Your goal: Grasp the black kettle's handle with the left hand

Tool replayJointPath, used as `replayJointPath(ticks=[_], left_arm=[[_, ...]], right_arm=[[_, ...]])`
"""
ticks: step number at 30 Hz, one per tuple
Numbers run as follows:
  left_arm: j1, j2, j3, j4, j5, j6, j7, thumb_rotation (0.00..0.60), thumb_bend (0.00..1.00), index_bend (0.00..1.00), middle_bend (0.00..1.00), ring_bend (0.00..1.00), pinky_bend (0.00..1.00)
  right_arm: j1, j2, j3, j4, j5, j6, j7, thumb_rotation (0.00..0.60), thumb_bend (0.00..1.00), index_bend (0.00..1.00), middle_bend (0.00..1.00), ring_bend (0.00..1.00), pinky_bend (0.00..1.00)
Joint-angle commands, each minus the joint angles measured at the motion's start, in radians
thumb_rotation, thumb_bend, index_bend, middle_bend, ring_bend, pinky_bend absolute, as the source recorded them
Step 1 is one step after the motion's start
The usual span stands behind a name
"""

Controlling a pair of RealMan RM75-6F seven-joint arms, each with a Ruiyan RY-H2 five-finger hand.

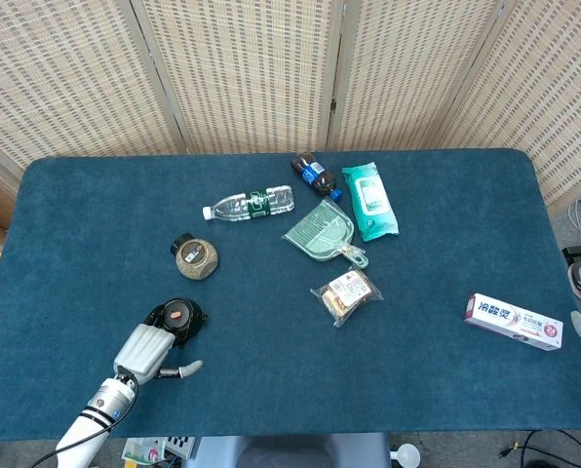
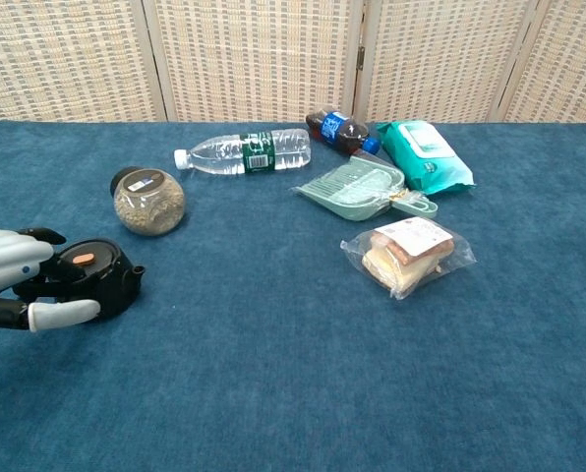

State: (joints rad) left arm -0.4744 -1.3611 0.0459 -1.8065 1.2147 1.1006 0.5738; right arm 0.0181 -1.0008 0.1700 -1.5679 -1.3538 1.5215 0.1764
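- Silver-grey left hand sits at the near-left of the surface, its fingers curled over the left side of the black kettle and its thumb reaching along the kettle's near side; in the chest view the fingers wrap the dark loop of the handle, so the hand is clamped on the kettle at its handle.
- The head view shows the same left hand just near of the kettle, with its forearm running off toward the near-left corner.
- The right hand appears only partly, at the right edge of the head view.
- The kettle stands upright, lid up, an orange button on top; its small spout points right and its handle points left toward the hand, so its long axis runs left to right.
- Edges: the kettle is close to the near edge and fairly near the left edge of the surface; bare blue cloth lies open to its right and near side.
- Just far of the kettle, apart from it, is a round jar of grain with a black lid.
- Farther off lie a clear water bottle on its side, a dark cola bottle, a teal pack of wipes, a pale green dustpan and a bagged sandwich, all well apart from the hand.
- A toothpaste box lies near the right edge.
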Motion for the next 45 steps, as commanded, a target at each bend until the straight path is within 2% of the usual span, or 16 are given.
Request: replayJointPath(ticks=[1, 7, 15, 20, 28, 30, 33, 39, 41, 45], left_arm=[[0.000, -0.001, 0.001, 0.002, -0.002, -0.003, -0.002, 0.000, 0.11, 0.44, 0.45, 0.63, 0.02], [0.002, -0.009, 0.003, 0.011, 0.001, -0.003, -0.011, 0.000, 0.11, 0.46, 0.46, 0.62, 0.02], [0.002, -0.013, -0.006, 0.025, 0.005, -0.004, -0.032, 0.000, 0.11, 0.64, 0.66, 0.61, 0.00], [-0.007, -0.021, -0.025, 0.042, -0.003, -0.014, -0.057, 0.000, 0.11, 0.76, 0.81, 0.68, 0.00], [-0.031, -0.032, -0.073, 0.078, -0.015, -0.030, -0.113, 0.000, 0.09, 0.86, 0.94, 0.77, 0.00], [-0.035, -0.038, -0.084, 0.088, -0.018, -0.028, -0.121, 0.000, 0.09, 0.87, 0.96, 0.79, 0.02], [-0.041, -0.048, -0.098, 0.105, -0.028, -0.026, -0.124, 0.000, 0.09, 0.87, 0.96, 0.79, 0.11], [-0.050, -0.066, -0.136, 0.123, -0.062, -0.008, -0.131, 0.000, 0.09, 0.89, 0.99, 0.81, 0.19], [-0.053, -0.072, -0.147, 0.131, -0.072, 0.000, -0.126, 0.000, 0.09, 0.91, 1.00, 0.83, 0.26], [-0.053, -0.084, -0.163, 0.139, -0.081, 0.024, -0.124, 0.002, 0.09, 0.93, 1.00, 0.85, 0.28]], right_arm=[[0.000, 0.000, 0.000, 0.000, 0.001, -0.001, -0.001, 0.600, 0.28, 0.12, 0.18, 0.14, 0.03], [0.001, -0.002, 0.001, -0.001, 0.002, -0.003, -0.004, 0.600, 0.28, 0.12, 0.18, 0.14, 0.03], [-0.002, -0.005, 0.004, 0.000, 0.005, 0.004, -0.007, 0.600, 0.28, 0.12, 0.18, 0.14, 0.03], [-0.005, -0.007, 0.008, 0.004, 0.010, 0.008, -0.007, 0.600, 0.28, 0.12, 0.18, 0.14, 0.03], [-0.005, -0.011, 0.013, 0.009, 0.015, 0.010, -0.007, 0.600, 0.28, 0.12, 0.18, 0.14, 0.03], [-0.005, -0.012, 0.014, 0.011, 0.017, 0.010, -0.006, 0.600, 0.28, 0.12, 0.18, 0.14, 0.03], [-0.004, -0.015, 0.015, 0.015, 0.020, 0.007, -0.003, 0.600, 0.28, 0.12, 0.18, 0.14, 0.03], [0.000, -0.019, 0.019, 0.025, 0.024, 0.000, 0.002, 0.600, 0.28, 0.12, 0.18, 0.14, 0.03], [0.001, -0.021, 0.020, 0.029, 0.024, -0.002, 0.003, 0.600, 0.28, 0.12, 0.18, 0.14, 0.03], [0.000, -0.023, 0.021, 0.034, 0.027, -0.003, 0.006, 0.600, 0.28, 0.12, 0.18, 0.14, 0.03]])
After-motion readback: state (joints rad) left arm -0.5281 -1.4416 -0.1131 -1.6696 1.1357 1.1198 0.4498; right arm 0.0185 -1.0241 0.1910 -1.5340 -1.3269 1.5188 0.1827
